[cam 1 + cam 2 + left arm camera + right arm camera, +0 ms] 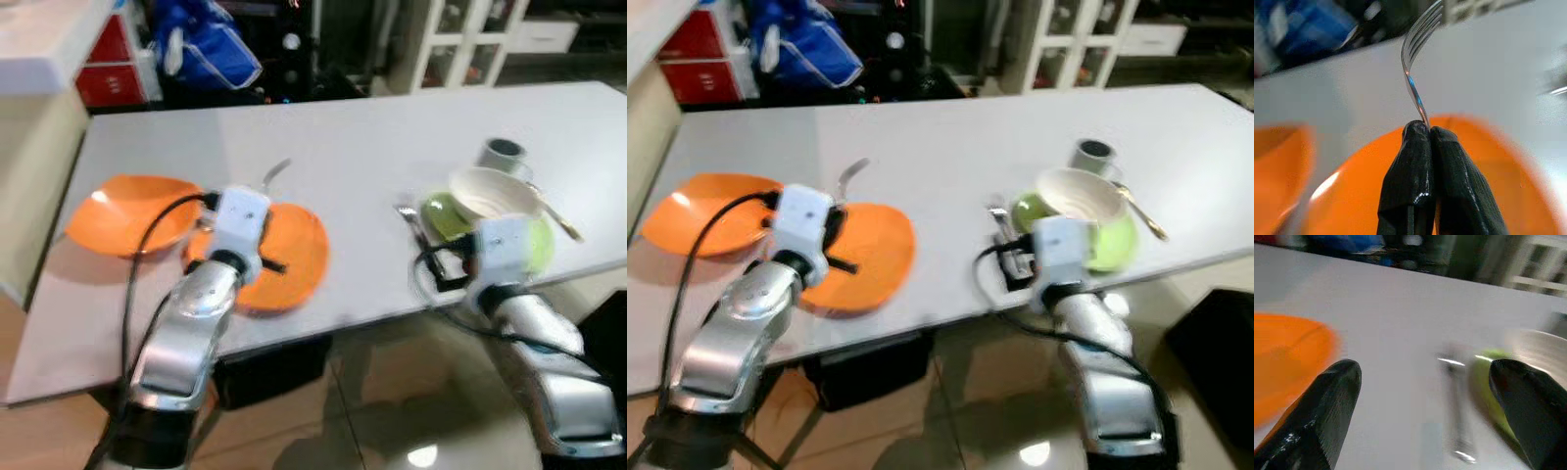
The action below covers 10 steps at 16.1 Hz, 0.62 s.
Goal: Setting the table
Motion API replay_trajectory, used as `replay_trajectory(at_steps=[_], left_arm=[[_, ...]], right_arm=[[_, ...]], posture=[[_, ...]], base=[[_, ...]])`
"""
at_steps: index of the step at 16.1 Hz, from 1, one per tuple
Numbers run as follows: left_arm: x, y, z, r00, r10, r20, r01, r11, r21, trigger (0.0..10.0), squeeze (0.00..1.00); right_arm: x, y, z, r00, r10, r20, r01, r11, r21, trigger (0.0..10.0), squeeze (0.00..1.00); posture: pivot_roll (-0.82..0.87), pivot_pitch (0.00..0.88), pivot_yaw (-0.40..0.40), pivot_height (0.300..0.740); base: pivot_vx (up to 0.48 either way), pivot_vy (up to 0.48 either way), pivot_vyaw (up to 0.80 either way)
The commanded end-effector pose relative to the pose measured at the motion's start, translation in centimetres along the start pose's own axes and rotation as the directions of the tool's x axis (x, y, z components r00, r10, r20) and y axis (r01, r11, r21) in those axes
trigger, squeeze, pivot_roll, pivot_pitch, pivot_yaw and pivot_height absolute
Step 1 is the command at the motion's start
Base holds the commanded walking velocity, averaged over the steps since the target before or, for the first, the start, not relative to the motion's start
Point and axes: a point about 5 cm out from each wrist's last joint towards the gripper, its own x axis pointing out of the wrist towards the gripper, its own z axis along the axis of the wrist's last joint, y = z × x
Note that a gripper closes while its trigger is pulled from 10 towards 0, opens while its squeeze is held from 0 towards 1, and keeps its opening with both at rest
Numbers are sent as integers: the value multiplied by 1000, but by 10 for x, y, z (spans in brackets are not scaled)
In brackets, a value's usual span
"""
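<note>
White tabletop [372,157] already carries an orange bowl, an orange plate and a green setting [446,215], while your left tool [1429,128] pinches a fork [1418,54] yet to place, right tool [1425,406] spread empty.

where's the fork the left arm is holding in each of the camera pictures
Left eye view: the fork sticks up beyond the left gripper, above the near orange plate.
Right eye view: the same fork, tines toward the table's far side.
Left wrist view: fork rises from the shut fingers, centre.
Right wrist view: I can't make it out.
Shared landmark: the near orange plate.
</note>
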Motion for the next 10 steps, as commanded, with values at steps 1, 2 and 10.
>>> replay_trajectory(at_steps=[1, 2, 10], left_arm=[[1, -1, -3, 999, 21, -29, -22, 1000, -18, 10000, 0], [2, 1, -7, 997, 43, -61, -46, 998, -50, 10000, 0], [39, -13, -21, 982, 17, -190, -45, 989, -142, 10000, 0]], right_arm=[[-3, -5, -1, 1000, -3, -12, 3, 1000, -20, 10000, 0], [-3, -4, -3, 1000, 5, -20, -5, 1000, -22, 10000, 0], [-3, 6, -6, 991, 124, -40, -126, 991, -49, 10000, 0]], posture=[[20, 0, -45, 740], [16, 0, -47, 740], [-27, 0, -48, 740]], base=[[0, 0, 0], [0, 0, 0], [0, 0, 0]])
